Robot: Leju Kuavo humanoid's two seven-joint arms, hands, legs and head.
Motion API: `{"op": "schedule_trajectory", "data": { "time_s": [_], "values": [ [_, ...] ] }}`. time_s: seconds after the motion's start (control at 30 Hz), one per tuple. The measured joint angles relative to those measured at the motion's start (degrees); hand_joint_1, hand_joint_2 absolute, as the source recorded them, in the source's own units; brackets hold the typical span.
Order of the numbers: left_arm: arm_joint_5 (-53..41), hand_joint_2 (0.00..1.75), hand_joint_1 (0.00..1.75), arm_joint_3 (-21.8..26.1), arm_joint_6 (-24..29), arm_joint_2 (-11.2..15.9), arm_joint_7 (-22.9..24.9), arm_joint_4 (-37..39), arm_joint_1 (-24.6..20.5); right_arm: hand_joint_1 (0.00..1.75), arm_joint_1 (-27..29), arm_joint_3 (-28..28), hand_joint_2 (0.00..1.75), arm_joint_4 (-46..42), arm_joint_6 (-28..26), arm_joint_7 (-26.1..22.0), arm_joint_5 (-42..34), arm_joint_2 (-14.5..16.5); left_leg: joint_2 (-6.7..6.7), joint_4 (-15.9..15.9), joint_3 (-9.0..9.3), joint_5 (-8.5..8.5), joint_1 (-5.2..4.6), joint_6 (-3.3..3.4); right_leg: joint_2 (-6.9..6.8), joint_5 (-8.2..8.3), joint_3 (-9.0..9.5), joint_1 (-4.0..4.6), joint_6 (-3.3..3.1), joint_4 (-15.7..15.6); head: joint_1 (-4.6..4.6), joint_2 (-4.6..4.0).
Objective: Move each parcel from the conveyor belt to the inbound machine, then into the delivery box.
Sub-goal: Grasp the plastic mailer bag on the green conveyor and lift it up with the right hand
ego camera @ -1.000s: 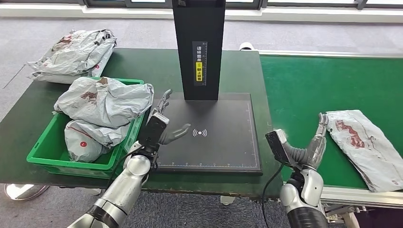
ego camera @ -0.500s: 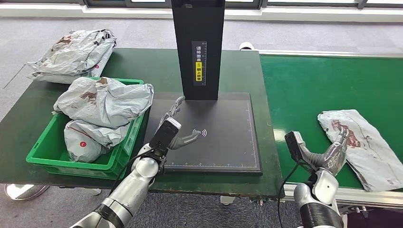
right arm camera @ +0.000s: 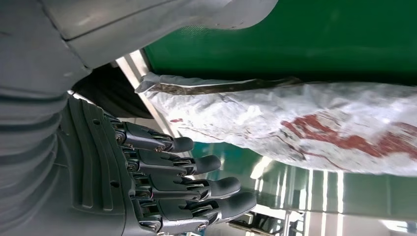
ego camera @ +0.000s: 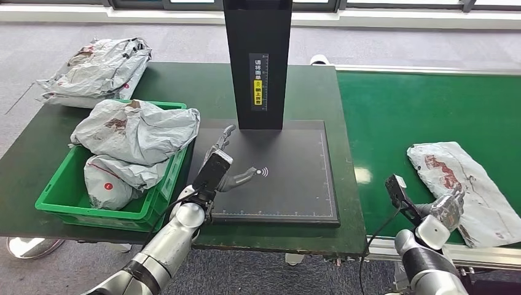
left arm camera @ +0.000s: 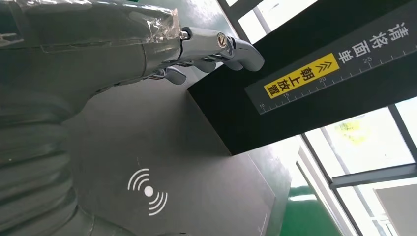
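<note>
crinkled grey plastic parcel (ego camera: pixel 467 187), flat

Yellow label (left arm camera: pixel 301 75) reading 朝上放置 with up-arrows on the black scanner column (ego camera: pixel 257 61) beyond the left hand (ego camera: pixel 222 166), white 请将面单 above it, ruler marks 10, 15, 25 alongside, white wireless-signal symbol (left arm camera: pixel 148 191) on the scan pad just beside the hand

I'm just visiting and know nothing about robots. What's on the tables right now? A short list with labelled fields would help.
Parcel on conveyor belt: one grey parcel, lying flat near the belt's near edge
Right hand: open, at the parcel's near edge, not gripping it
Left hand: open, holding nothing, over the black scanner pad
Green crate: holds grey parcels
Far left of table: another grey bag pile
</note>
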Motion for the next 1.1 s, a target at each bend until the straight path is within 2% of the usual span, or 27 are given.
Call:
{"op": "schedule_trajectory", "data": {
  "time_s": [0.27, 0.53, 1.07, 1.1],
  "values": [
    [-0.5, 1.75, 0.00, 1.6, 0.3, 0.3, 1.0, -0.6, 0.3, 0.00, -2.5, 0.0, 1.75, 4.9, 2.8, 4.9, 3.3, -1.4, -0.01, 0.0, 0.00, 0.00, 0.00, 0.00, 0.00, -0.03, 0.00, 0.00, 0.03, 0.0, 0.00, 0.01],
    [-0.4, 1.75, 0.00, 2.3, 0.3, 0.0, 1.3, -0.7, 1.0, 0.00, -2.7, 0.0, 1.75, 6.8, 3.9, 7.8, 4.4, -2.4, -0.03, 0.0, -0.02, 0.00, 0.00, 0.01, -0.01, -0.03, 0.00, -0.03, 0.05, 0.0, 0.00, 0.01],
    [0.7, 1.75, 0.00, 4.1, -0.6, -0.6, 1.1, -0.7, 2.0, 0.00, -2.6, 0.0, 1.75, 9.0, 7.6, 10.1, 6.1, -4.4, -0.02, 0.0, -0.02, -0.01, 0.00, 0.03, 0.00, -0.04, 0.00, -0.05, 0.05, 0.0, 0.00, 0.01],
    [0.9, 1.75, 0.00, 4.3, -0.7, -0.6, 1.0, -0.7, 2.1, 0.44, -2.6, 0.0, 1.75, 9.1, 8.1, 10.2, 6.1, -4.5, -0.02, 0.0, -0.01, -0.01, 0.00, 0.03, 0.00, -0.04, 0.00, -0.05, 0.05, 0.0, 0.00, 0.01]
  ]
}}
